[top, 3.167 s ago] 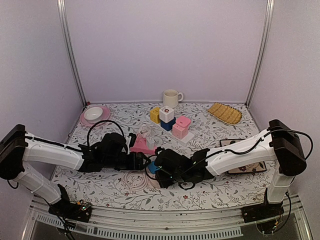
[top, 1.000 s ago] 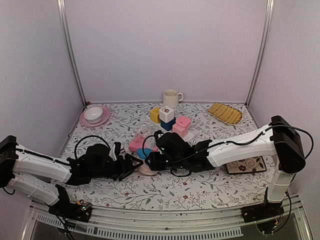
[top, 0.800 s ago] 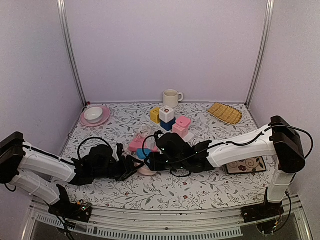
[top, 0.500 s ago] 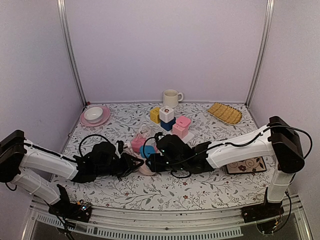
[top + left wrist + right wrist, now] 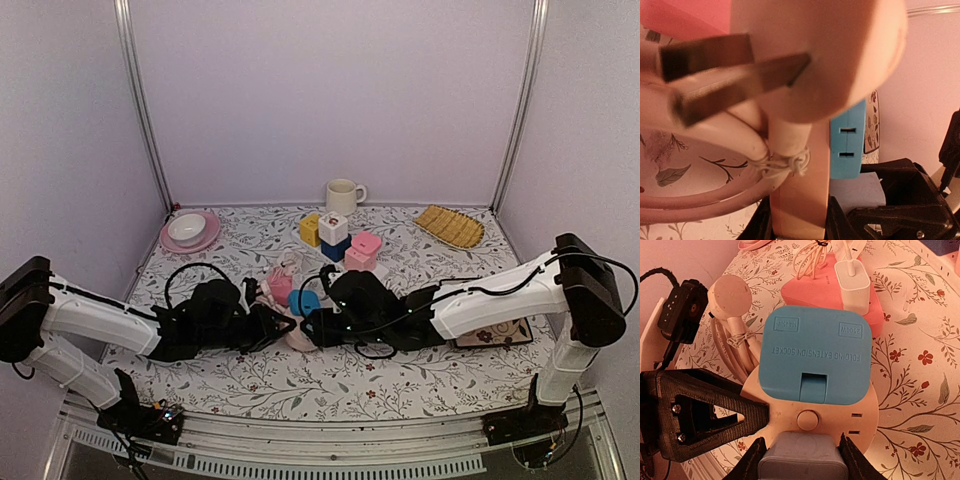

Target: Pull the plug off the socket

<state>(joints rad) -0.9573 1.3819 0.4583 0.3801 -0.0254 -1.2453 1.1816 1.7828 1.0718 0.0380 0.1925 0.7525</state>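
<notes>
**On the flowery worktop point(image 5: 420, 385), the plug point(image 5: 730, 294) looks free of the socket point(image 5: 815, 360)**

Purple walls stand around the worktop. Near the front middle, the left end effector point(image 5: 799, 227) is closed on the edge of the socket, beside the cream plug. The two metal prongs point(image 5: 715, 57) are bare, so I think the plug is already out. The socket, a round cream base with a blue top, lies just beside the plug, a little apart from it. The right end effector point(image 5: 318, 328) is at the socket's near edge, by a grey block point(image 5: 800, 460). It is closed on that block.

The plug looks hard, smooth and light. Its round head could slip, so the stem is the best place to hold it. The cable point(image 5: 735, 347) is soft and bendy and tied in a bundle, and pulling on it could hurt it. The socket looks light too, so I think it would lift unless something holds it down.

At the back, a cup point(image 5: 343, 195) stands upright, and its inside is hidden. A white bowl point(image 5: 186, 228) sits on a pink plate point(image 5: 205, 240), and nothing shows in it. A yellow tray point(image 5: 450, 227) lies at the right, too small to tell what is on it.
</notes>
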